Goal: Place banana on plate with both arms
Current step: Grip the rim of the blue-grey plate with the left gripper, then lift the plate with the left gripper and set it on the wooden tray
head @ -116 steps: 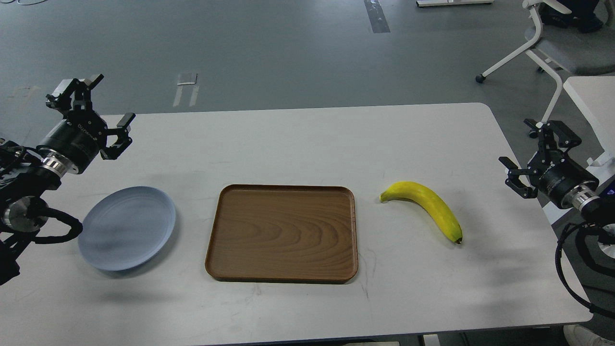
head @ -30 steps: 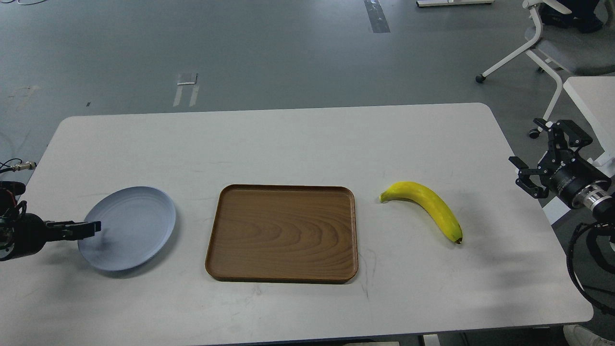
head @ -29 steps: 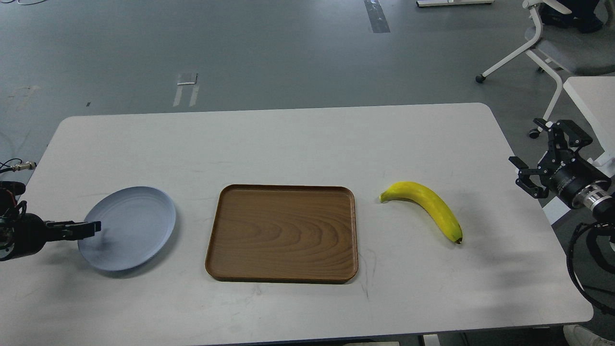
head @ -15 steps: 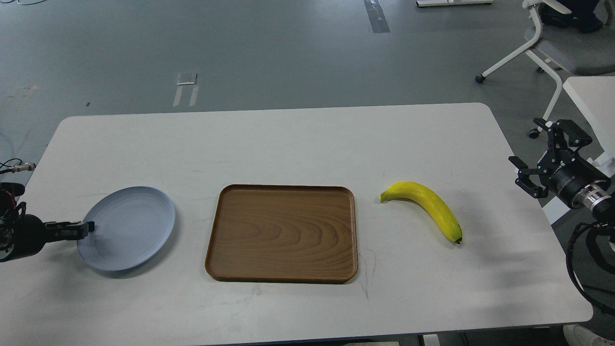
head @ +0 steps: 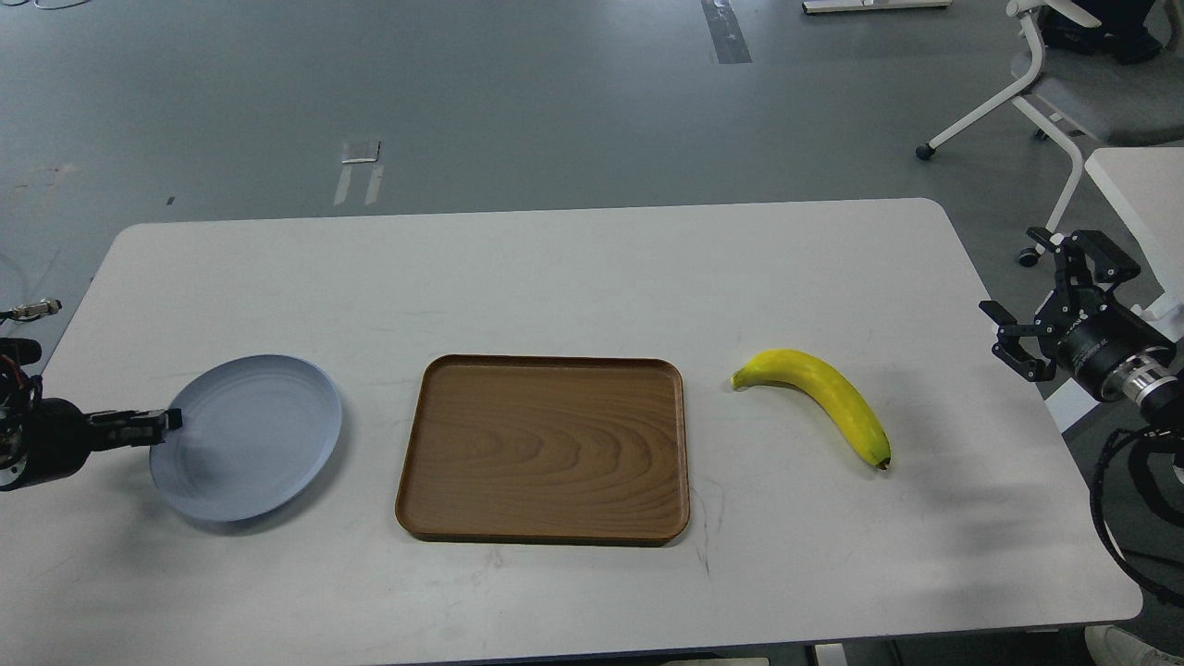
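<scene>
The pale blue-grey plate (head: 250,439) lies at the table's left side. My left gripper (head: 163,425) reaches in low from the left edge and is closed on the plate's left rim; its thin fingers show edge-on. The yellow banana (head: 819,393) lies on the table at the right, green stem end towards the tray, dark tip towards the front. My right gripper (head: 1027,296) hovers open and empty beyond the table's right edge, well right of the banana.
A brown wood-grain tray (head: 544,449) sits mid-table between plate and banana. The white table (head: 573,268) ends just left of my right gripper. An office chair (head: 1064,83) and a second white table (head: 1142,185) stand at the far right.
</scene>
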Controlling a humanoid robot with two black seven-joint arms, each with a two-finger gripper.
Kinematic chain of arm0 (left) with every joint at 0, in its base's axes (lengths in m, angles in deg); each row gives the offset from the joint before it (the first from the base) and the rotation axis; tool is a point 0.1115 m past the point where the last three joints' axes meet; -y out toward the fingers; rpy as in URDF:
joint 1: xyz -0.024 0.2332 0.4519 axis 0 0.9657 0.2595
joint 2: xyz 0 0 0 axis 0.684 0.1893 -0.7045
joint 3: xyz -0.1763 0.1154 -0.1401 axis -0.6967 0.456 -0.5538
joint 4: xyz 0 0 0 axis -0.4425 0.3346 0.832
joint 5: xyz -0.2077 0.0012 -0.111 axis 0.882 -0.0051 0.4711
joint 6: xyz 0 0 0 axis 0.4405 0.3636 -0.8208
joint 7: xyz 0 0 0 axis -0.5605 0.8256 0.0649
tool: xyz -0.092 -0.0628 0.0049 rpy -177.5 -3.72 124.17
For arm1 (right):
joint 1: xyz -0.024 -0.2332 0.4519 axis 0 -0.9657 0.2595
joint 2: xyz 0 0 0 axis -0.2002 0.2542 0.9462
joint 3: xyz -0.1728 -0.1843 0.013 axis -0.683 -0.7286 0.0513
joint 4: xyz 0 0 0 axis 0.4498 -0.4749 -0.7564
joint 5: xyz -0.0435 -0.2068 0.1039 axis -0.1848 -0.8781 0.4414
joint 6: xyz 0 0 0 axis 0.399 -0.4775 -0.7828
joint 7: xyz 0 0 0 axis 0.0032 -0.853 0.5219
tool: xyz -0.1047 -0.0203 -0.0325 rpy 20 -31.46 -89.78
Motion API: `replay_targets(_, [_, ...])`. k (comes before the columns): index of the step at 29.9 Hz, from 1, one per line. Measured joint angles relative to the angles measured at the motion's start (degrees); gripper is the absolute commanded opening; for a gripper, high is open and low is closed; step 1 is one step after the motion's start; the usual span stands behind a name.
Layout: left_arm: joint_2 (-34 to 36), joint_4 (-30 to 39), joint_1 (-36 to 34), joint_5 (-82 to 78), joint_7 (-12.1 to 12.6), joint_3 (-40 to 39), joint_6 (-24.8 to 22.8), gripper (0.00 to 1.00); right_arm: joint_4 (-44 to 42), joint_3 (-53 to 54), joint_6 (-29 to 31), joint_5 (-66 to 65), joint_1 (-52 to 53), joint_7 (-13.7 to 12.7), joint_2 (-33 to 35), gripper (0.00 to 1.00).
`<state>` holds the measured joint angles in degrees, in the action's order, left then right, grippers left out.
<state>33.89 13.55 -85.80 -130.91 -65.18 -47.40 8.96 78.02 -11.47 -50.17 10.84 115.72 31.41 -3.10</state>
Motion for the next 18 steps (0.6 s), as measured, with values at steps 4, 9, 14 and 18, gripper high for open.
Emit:
replay_targets(4, [0.03, 0.38, -5.82, 3.78, 0.04, -0.01, -6.12, 0.0, -0.01, 0.0, 0.0, 0.0, 0.08, 0.0, 0.02, 1.0])
replay_targets(9, [-0.14, 3.95, -12.33, 5.42, 0.04, -0.04, -8.94, 0.0, -0.19, 0.0, 0.0, 0.0, 0.15, 0.0, 0.01, 1.0])
replay_targets(14, [-0.84, 12.38, -16.4, 5.12, 0.04, 0.04, -9.05, 0.0, -0.28, 0.0, 0.0, 0.0, 0.26, 0.0, -0.06, 1.0])
replay_targets(18, [-4.85, 16.74, -18.27, 4.66, 0.03, 0.08, -9.06, 0.0, -0.28, 0.0, 0.0, 0.0, 0.27, 0.0, -0.08, 1.0])
